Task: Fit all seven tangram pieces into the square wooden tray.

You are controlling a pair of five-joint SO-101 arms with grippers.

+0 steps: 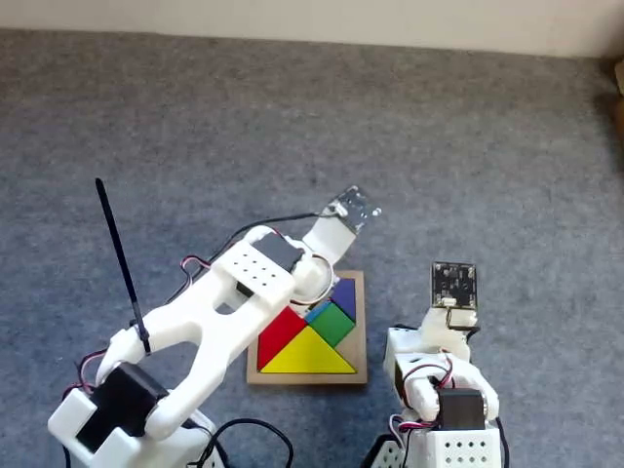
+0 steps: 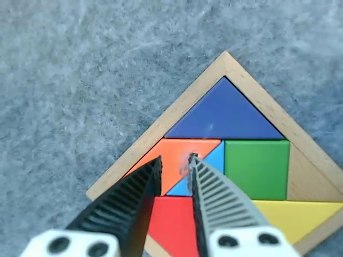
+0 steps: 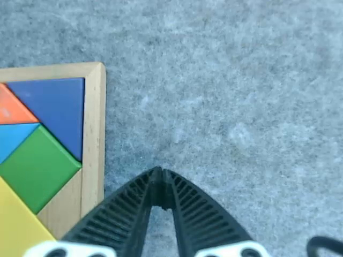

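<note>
Left tool [image 2: 173, 160]: ribbed fingers [image 2: 214, 198] slightly parted, nothing between them. The tips sit over the orange piece [image 2: 182, 147] inside the wooden tray [image 2: 171, 116]; contact with the piece cannot be confirmed.

Right tool [image 3: 161, 176]: fingers closed tip to tip, empty, above the grey tabletop [image 3: 241, 107] just beside the tray's outer rim [image 3: 94, 134].

Tray contents, left wrist view:
- Red triangle [image 2: 171, 225] lies nearest.
- Yellow triangle [image 2: 300, 214] lies alongside the red one.
- Light blue triangle [image 2: 214, 163] is wedged between the orange piece and the green square [image 2: 257, 168].
- Blue triangle [image 2: 225, 115] fills the far corner.
- All six pieces lie flat and edge to edge.
- One triangular patch of bare tray floor [image 2: 311, 176] shows between the green square, the yellow triangle and the rim.

High view:
- The left arm [image 1: 224, 312] runs diagonally from its near-left base and covers the tray's far-left part.
- The right arm [image 1: 444, 390] is folded close to its base, just to the right of the tray [image 1: 310, 378].
- The tray rests flat on the tabletop between the two arms.
- A thin black rod [image 1: 119, 255] rises beside the left arm.
- Open grey covering [image 1: 195, 117] extends beyond to a pale strip [image 1: 292, 19] along the far edge.
</note>
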